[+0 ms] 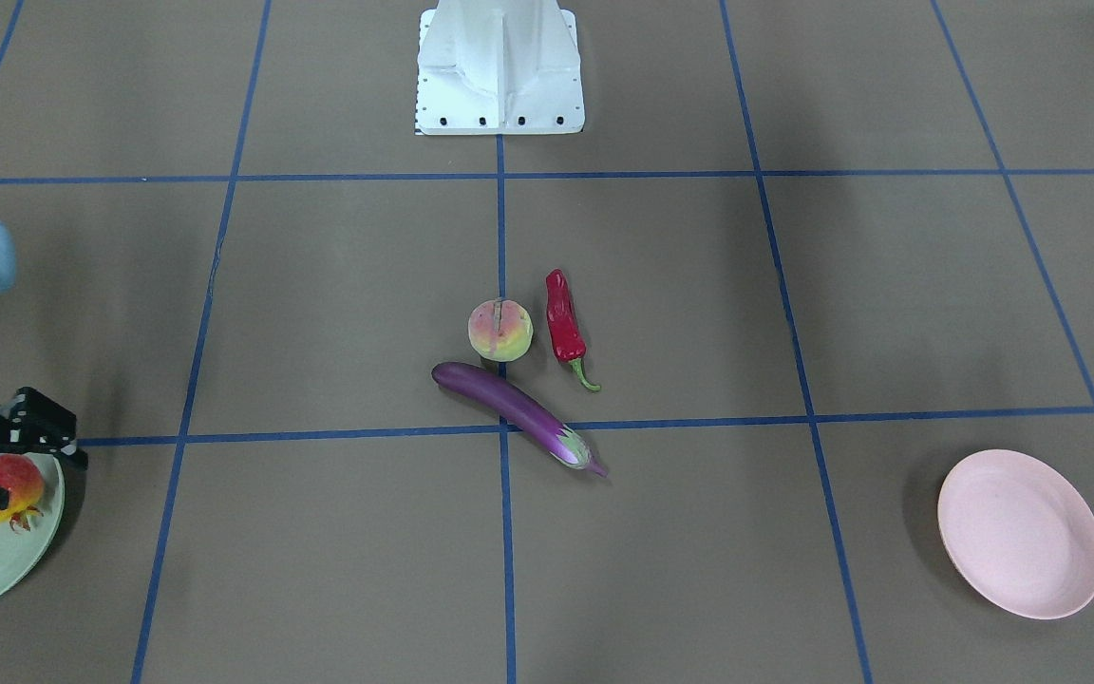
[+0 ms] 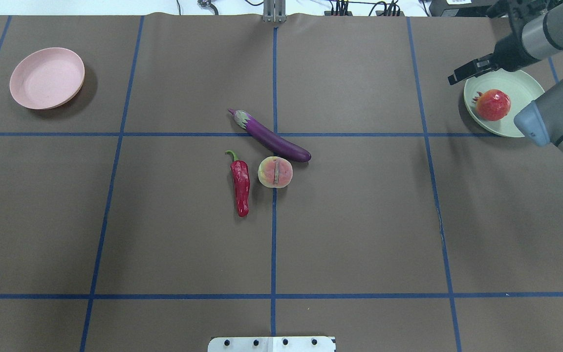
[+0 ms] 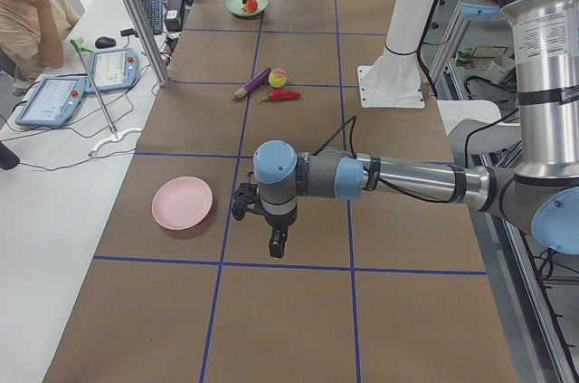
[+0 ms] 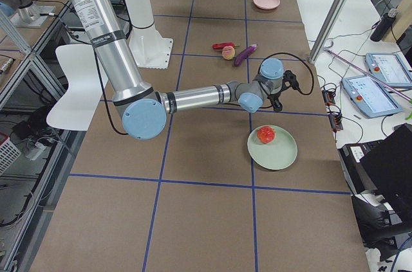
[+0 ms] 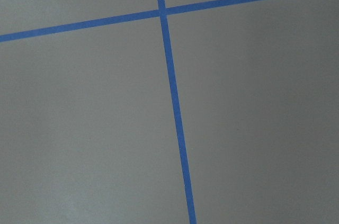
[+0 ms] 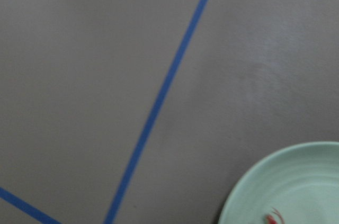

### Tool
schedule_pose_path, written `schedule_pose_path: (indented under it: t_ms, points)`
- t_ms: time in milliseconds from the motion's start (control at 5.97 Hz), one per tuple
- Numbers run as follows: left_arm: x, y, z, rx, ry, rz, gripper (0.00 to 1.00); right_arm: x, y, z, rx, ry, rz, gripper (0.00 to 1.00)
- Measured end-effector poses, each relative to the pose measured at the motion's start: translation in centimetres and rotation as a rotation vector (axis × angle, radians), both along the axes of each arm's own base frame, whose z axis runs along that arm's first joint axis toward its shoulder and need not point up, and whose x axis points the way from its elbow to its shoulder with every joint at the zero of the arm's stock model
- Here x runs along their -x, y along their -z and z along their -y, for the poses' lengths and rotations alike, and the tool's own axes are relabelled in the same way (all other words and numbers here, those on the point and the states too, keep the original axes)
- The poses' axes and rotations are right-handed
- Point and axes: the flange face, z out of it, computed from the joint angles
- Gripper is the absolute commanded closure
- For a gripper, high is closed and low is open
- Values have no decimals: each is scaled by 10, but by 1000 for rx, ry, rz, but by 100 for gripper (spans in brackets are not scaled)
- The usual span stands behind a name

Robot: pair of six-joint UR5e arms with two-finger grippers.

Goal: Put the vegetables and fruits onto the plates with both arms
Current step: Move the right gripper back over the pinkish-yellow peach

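Nearest the robot's base on the desk (image 2: pixel 359 234), a little left of centre, lies the red chili (image 2: pixel 240 183), its green stem pointing to the far side. It looks light and wrinkled, so it should not slip; close across its thick upper part just below the stem.

Just right of it sits the peach (image 2: pixel 275 171), crease up. It is round and will likely roll, so come straight down and close across its widest part.

Just beyond lies the eggplant (image 2: pixel 271 138), slanting from far left to near right, its rounded end just beside the peach; you cannot tell whether they touch. Its skin is glossy and probably slick, and it is long, so take it across the middle, or it may tip.

At the far left is the pink plate (image 2: pixel 47 78). The left end effector (image 3: pixel 274 238) hangs near it over bare desk, fingers down; it is wide open.

At the far right, the pomegranate lies on the green plate (image 2: pixel 521 83). The right end effector (image 2: pixel 469 70) hovers at the plate's far-left rim, jaws apparently parted and holding nothing.
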Motion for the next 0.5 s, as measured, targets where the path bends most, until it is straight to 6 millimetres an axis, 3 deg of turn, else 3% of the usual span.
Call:
schedule_pose_path:
  t_ms: [335,503]
  points:
    - [0,0,0,0,0,0,0,117,83,-43,62,-75,13,2]
    - [0,0,0,0,0,0,0,174,135,-58,110,-109,-40,2]
